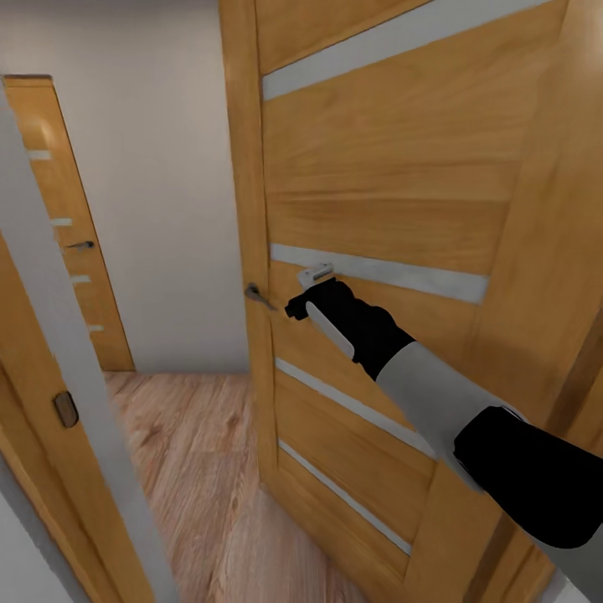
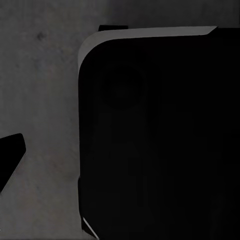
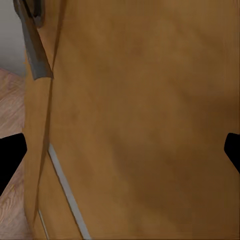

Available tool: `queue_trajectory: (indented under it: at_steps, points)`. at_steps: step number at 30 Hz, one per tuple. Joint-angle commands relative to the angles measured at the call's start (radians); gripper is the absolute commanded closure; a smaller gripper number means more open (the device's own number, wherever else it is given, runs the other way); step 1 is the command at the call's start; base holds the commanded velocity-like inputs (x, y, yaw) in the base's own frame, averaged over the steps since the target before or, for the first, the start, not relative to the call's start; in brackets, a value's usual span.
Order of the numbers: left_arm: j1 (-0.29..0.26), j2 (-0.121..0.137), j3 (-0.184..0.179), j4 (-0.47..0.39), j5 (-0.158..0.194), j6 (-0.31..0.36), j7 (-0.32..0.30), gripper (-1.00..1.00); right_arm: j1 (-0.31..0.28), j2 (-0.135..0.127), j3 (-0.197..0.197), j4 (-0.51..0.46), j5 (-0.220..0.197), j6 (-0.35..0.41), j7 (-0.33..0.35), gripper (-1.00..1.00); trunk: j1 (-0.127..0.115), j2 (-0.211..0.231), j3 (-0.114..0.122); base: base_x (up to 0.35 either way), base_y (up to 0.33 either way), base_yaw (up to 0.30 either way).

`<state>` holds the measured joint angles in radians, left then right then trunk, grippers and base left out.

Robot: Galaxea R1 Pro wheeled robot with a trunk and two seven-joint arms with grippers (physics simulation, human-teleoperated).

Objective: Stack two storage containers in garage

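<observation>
Right hand (image 1: 315,276) is up against the wooden door (image 1: 394,193), just beside its lever handle (image 1: 258,295), fingers (image 3: 11,159) spread wide and pinching nothing. Left hand's state, can't tell: its wrist view is dark, with grey concrete floor (image 2: 40,100) behind. Wood plank flooring (image 1: 201,469) lies past the door.

— What stands ahead?
— An open door (image 1: 394,251), its handle (image 1: 258,295) on its left edge, the right arm (image 1: 419,377) before it.
— And left?
— A second door (image 1: 71,226) farther back, beyond the plank floor (image 1: 193,444).
</observation>
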<state>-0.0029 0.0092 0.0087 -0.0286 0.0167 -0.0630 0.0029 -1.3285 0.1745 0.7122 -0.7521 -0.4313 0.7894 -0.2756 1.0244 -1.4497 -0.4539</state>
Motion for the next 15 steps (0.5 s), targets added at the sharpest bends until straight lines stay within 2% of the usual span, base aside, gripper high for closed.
queue_trajectory:
  at_steps: [1, 7, 15]
  points:
    - [0.0, 0.0, 0.001, 0.0, 0.001, -0.003, 0.0, -1.0, -0.001, 0.0, 0.003, 0.0, 0.017, 0.007, -0.019, -1.0, 0.001, 0.0, -0.001, 0.303, 0.0, 0.0]
    - [0.0, 0.0, 0.002, 0.0, 0.001, -0.006, 0.001, -1.0, -0.001, 0.0, 0.003, 0.006, 0.018, 0.006, -0.055, -1.0, 0.001, 0.0, -0.001, 0.075, 0.0, 0.0]
    - [0.0, 0.0, 0.002, -0.001, 0.0, -0.007, 0.002, -1.0, -0.001, 0.0, 0.009, 0.076, 0.022, -0.005, -0.118, -1.0, 0.001, 0.0, -0.001, 0.004, 0.0, 0.0]
